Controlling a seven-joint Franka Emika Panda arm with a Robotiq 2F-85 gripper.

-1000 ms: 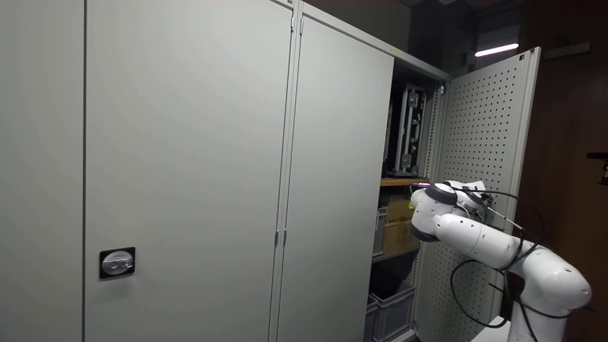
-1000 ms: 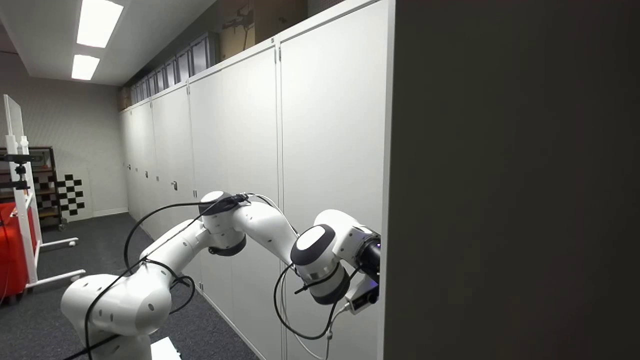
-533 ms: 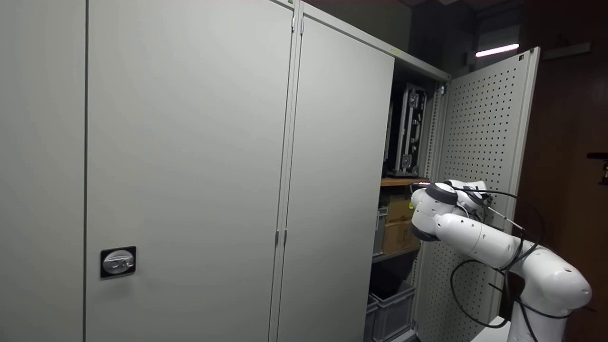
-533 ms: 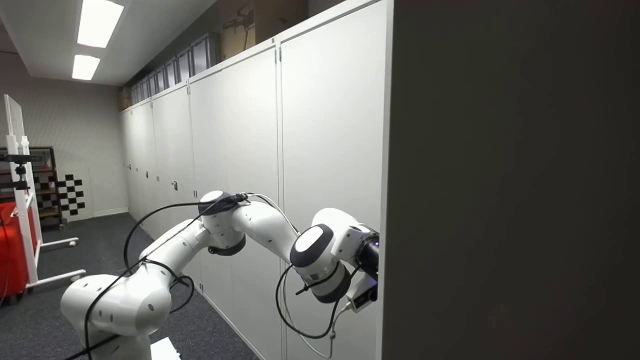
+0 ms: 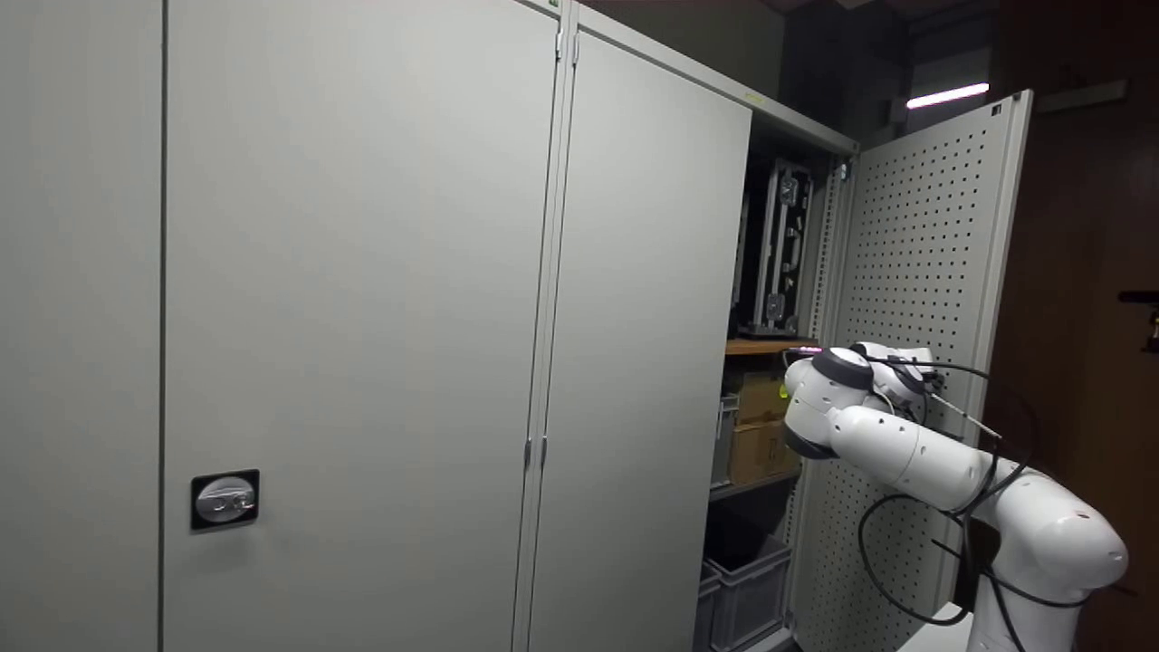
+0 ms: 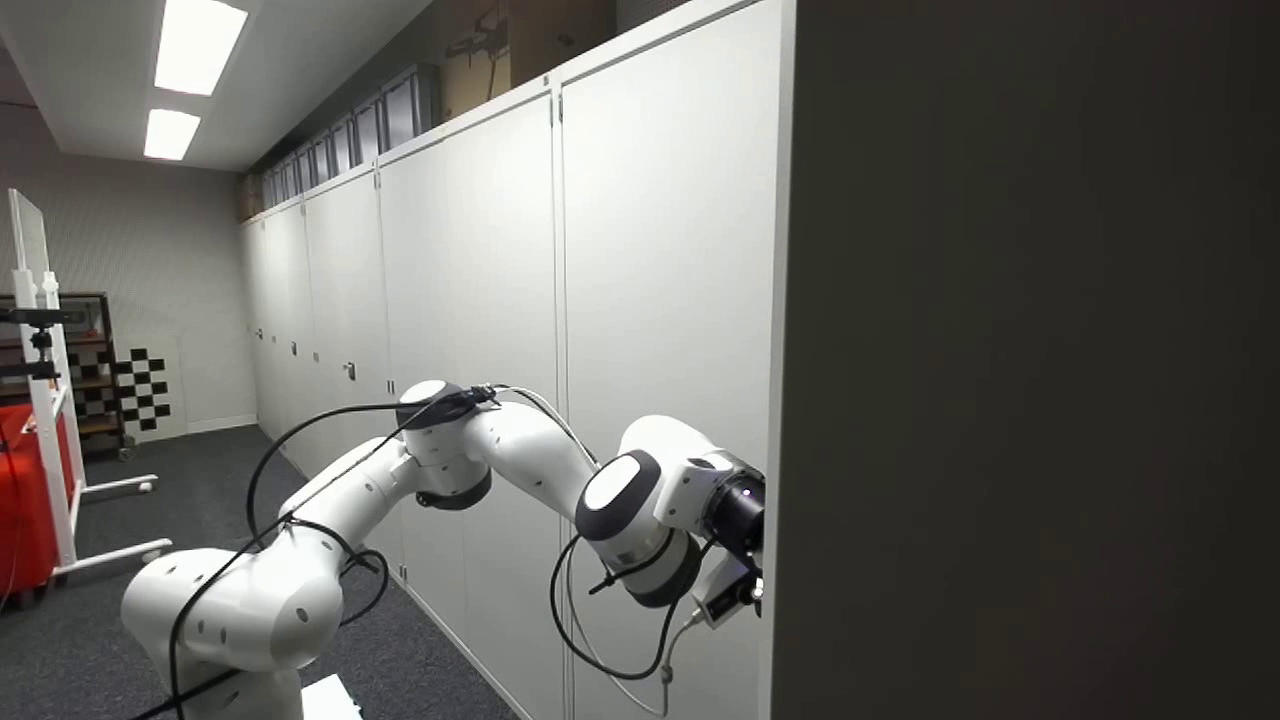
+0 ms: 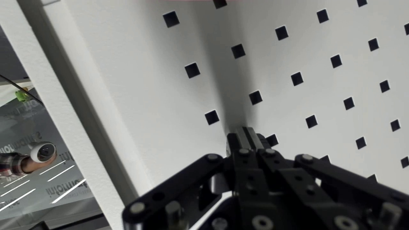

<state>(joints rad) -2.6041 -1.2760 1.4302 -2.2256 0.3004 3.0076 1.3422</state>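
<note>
My gripper [image 7: 245,129] is shut, its two pads together with nothing between them. Just ahead of its tips spreads the pale perforated inner face of a swung-out cabinet door [image 7: 271,64]. A shadow on the panel runs up to the tips; they are touching it or very close, I cannot tell which. The door's free edge [image 7: 64,115] slants down the left of the wrist view. In an exterior view the door [image 5: 914,244] stands out from the cabinet with the wrist against its inner side. The fingers are hidden in both exterior views, behind the door's edge [image 6: 782,350] or the wrist.
Left of the arm, a closed cabinet door [image 5: 647,299] adjoins shelves with black cases [image 5: 779,244], cardboard boxes [image 5: 759,453] and grey crates [image 5: 750,589]. Loose cables [image 6: 600,665] hang from the arm. Beyond the door edge, a hand [image 7: 30,164] holds a white rounded object.
The door's edge drifted slightly left, then came back right in an exterior view, ending a little farther out. The wrist has shifted slightly with it. The gripper's state shows no change.
</note>
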